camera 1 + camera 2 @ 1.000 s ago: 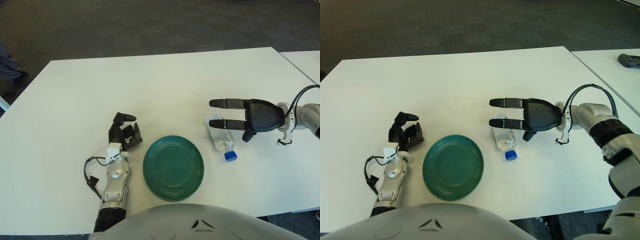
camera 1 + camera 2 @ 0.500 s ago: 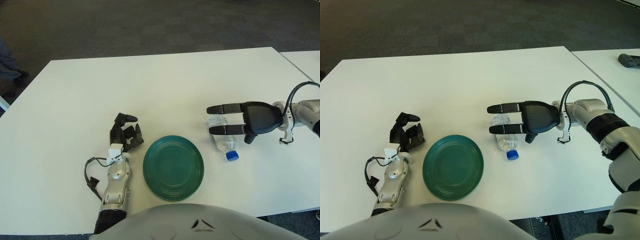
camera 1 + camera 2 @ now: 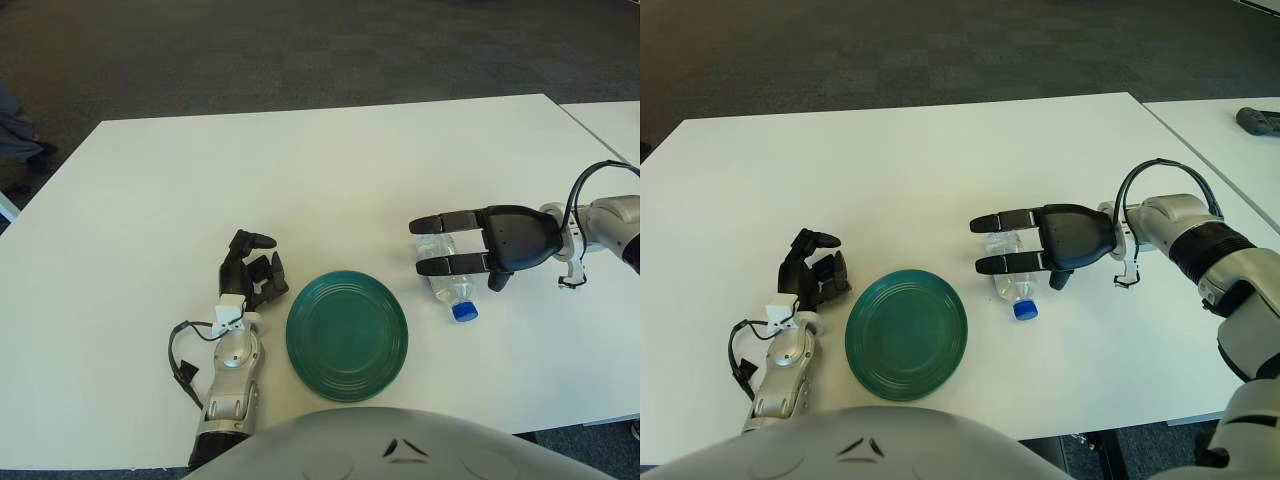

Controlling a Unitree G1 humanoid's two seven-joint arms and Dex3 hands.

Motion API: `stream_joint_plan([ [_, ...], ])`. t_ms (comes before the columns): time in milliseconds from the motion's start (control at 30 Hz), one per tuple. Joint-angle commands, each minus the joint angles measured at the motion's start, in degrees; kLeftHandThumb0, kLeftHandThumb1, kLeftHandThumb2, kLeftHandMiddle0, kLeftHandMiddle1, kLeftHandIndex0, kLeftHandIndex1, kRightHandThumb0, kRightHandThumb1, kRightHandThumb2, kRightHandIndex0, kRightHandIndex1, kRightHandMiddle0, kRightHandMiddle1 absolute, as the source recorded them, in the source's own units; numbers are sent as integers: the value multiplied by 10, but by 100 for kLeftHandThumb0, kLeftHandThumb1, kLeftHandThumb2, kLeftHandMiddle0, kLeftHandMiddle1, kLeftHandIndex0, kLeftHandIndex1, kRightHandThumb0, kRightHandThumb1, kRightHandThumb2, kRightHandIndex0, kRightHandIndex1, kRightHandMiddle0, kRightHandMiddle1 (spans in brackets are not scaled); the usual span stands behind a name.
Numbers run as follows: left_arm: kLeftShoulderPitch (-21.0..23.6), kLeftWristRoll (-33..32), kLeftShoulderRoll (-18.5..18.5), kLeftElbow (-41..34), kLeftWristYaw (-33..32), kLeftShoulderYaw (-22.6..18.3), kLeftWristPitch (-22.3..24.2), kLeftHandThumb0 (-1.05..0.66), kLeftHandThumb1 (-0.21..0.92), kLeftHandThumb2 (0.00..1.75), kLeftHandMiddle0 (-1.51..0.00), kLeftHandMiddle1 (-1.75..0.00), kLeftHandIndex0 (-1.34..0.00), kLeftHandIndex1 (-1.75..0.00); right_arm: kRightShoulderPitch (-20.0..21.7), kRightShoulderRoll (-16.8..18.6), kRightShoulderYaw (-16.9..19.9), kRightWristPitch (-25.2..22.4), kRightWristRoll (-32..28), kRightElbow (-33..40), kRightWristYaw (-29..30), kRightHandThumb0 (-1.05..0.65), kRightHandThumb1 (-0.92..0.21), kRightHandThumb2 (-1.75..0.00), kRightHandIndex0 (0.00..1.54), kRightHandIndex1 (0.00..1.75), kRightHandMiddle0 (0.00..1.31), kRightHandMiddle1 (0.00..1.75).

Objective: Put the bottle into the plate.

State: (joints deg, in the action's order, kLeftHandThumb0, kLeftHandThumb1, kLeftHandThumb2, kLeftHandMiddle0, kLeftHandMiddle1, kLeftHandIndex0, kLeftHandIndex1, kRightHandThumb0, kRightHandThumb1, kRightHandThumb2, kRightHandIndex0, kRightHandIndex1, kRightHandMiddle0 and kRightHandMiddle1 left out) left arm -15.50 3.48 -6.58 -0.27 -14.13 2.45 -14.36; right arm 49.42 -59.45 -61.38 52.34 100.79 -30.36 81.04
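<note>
A clear plastic bottle [image 3: 446,281] with a blue cap [image 3: 462,312] lies on its side on the white table, just right of the dark green plate [image 3: 346,334]. My right hand [image 3: 470,248] is directly over the bottle's body, its fingers [image 3: 440,222] stretched out leftward and spread, not closed around the bottle. Much of the bottle's upper part shows between the fingers. My left hand [image 3: 251,277] rests on the table left of the plate, fingers curled and empty. The plate is empty.
The white table [image 3: 300,170] reaches to the far edge with dark carpet beyond. A second white table [image 3: 1230,120] stands at the right with a dark object [image 3: 1258,120] on it.
My right hand has moved a little left and lower over the bottle. The bottle and plate have stayed put. My left forearm shifted slightly.
</note>
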Motion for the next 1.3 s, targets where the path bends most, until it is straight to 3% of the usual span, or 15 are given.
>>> stream_joint_plan([
  [0, -7, 5, -14, -11, -4, 4, 10, -48, 33, 130, -122, -175, -61, -175, 6, -12, -4, 13, -8, 8, -26, -83, -92, -72, 0, 0, 0, 0],
  [433, -11, -2, -15, -21, 4, 15, 14, -48, 33, 130, -126, -175, -61, -175, 8, -27, 13, 72, -48, 22, -119, -87, -92, -85, 6, 2, 1, 1],
  [800, -18, -1, -19, -27, -1, 27, 10, -48, 34, 128, -129, -175, -60, -175, 10, -38, 44, 147, -103, 41, -232, -89, -92, -80, 10, 3, 4, 4],
  [1067, -29, -1, -20, -41, -3, 34, 13, -48, 34, 129, -129, -175, -60, -175, 6, -23, 90, 246, -220, -7, -392, -92, -92, -70, 14, 1, 0, 21],
  [1267, -40, -2, -19, -53, -2, 40, 14, -48, 34, 129, -129, -175, -60, -175, -12, -12, 128, 285, -301, -36, -479, -95, -92, -70, 18, 2, 0, 28],
])
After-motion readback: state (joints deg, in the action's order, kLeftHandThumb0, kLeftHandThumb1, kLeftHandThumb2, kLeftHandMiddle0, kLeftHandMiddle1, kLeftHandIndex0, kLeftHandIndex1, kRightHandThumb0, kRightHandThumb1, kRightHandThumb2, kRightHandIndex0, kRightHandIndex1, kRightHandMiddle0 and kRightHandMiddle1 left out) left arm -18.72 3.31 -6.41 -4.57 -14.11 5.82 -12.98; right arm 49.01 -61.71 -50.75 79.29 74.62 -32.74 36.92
